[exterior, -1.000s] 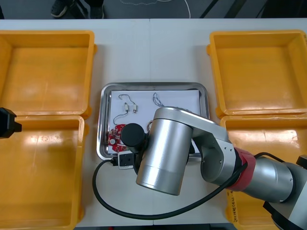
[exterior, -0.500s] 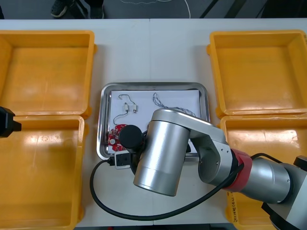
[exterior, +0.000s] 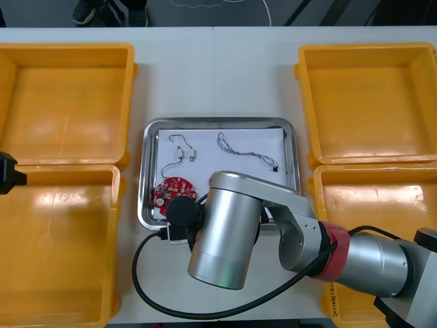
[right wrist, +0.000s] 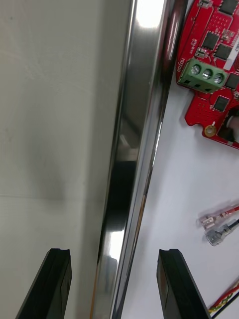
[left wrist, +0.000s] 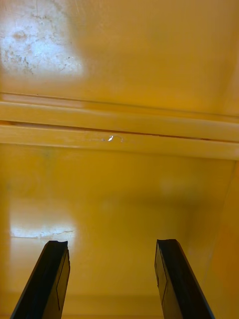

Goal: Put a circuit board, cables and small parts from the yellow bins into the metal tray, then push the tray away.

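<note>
The metal tray (exterior: 220, 123) lies mid-table, white inside. In it are a round red circuit board (exterior: 175, 189), a thin cable with metal ends (exterior: 179, 152) and a twisted blue and white cable (exterior: 243, 151). My right arm (exterior: 225, 232) covers the tray's near edge. In the right wrist view my right gripper (right wrist: 112, 281) is open and holds nothing. Its fingers (right wrist: 54, 284) straddle the tray's shiny rim (right wrist: 135, 139), one over the table, one over the white floor. The circuit board (right wrist: 215, 84) and red and yellow cable ends (right wrist: 220, 227) lie beyond it. My left gripper (left wrist: 112, 281) hangs open over a yellow bin.
Two yellow bins stand at the left (exterior: 68, 102) (exterior: 61, 253) and two at the right (exterior: 369, 102) (exterior: 389, 198). My left arm (exterior: 8, 174) is parked at the left edge, over the meeting bin rims (left wrist: 119, 129). Bare table (exterior: 218, 68) stretches beyond the tray.
My right arm has drawn back toward the table's near edge, uncovering the circuit board and more of the blue and white cable. The tray and left arm stay put.
</note>
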You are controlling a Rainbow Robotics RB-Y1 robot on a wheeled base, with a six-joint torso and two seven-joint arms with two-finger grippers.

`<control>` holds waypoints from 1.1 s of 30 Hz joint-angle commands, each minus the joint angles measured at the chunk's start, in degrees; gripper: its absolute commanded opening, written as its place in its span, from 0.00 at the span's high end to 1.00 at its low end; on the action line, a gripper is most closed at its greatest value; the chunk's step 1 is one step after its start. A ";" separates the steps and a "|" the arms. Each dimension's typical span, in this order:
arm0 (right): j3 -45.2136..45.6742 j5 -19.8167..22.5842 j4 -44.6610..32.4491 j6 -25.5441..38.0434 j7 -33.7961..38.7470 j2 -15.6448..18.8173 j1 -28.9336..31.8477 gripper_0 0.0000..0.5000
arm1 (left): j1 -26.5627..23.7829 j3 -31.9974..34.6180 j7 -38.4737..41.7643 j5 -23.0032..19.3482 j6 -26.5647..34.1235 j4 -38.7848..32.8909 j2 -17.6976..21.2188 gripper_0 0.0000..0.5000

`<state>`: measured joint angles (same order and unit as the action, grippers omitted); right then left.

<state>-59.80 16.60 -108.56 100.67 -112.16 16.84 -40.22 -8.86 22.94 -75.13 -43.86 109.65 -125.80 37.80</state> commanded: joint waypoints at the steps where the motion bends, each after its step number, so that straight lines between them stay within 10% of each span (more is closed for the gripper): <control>1: -1.20 -1.13 0.80 -1.71 -2.36 -1.38 0.93 0.00 | 0.95 1.58 -0.80 0.62 0.35 -2.08 2.81 0.00; 11: -1.20 -1.39 1.86 -2.67 -2.36 -1.55 0.93 0.02 | 0.95 1.58 -0.89 0.45 0.35 -2.08 2.81 0.00; 18: -1.20 -2.10 1.86 -2.59 -2.10 -1.55 0.93 0.74 | 0.95 1.58 -0.89 0.45 0.35 -2.08 2.81 0.00; 33: 0.30 -2.45 2.74 -1.88 -1.48 -1.38 0.93 1.00 | 0.95 1.58 -0.89 0.45 0.35 -2.08 2.81 0.00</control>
<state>-60.20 14.47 -105.96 98.34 -112.16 16.73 -39.73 -8.86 22.95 -75.13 -43.77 109.65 -125.82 37.80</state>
